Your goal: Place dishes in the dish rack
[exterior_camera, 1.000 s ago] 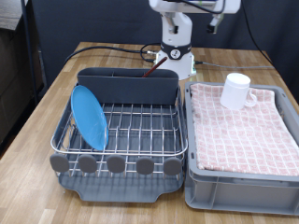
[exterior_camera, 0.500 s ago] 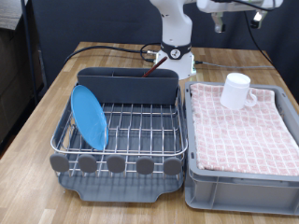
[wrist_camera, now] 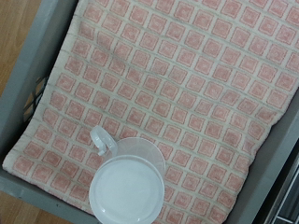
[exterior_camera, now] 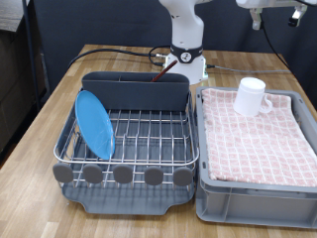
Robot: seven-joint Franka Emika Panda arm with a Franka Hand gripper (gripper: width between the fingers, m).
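No brand, label or writing can be read on anything in either view. The light-blue plate (exterior_camera: 95, 124) is round and plain and stands on its edge, tilted, in the silver wire grid at the exterior view's left side of the dish rack (exterior_camera: 125, 175), whose dark grey tray has a row of round tabs along its front edge. The reddish-brown wooden spoon (exterior_camera: 157, 72) sticks up out of the rack's tall grey back compartment, only its upper end showing. The white mug (exterior_camera: 251, 96) is glossy and handled; it stands upside down on the pink checked cloth (exterior_camera: 258, 139) that lines the grey crate (exterior_camera: 256, 196), near the crate's far corner, and in the wrist view its closed base (wrist_camera: 127, 183) faces the camera with the handle at its side. The gripper (exterior_camera: 276, 10) is high at the exterior view's top right, above the crate and well apart from the mug; only part of it is in frame, its fingers do not appear in the wrist view, and it is open
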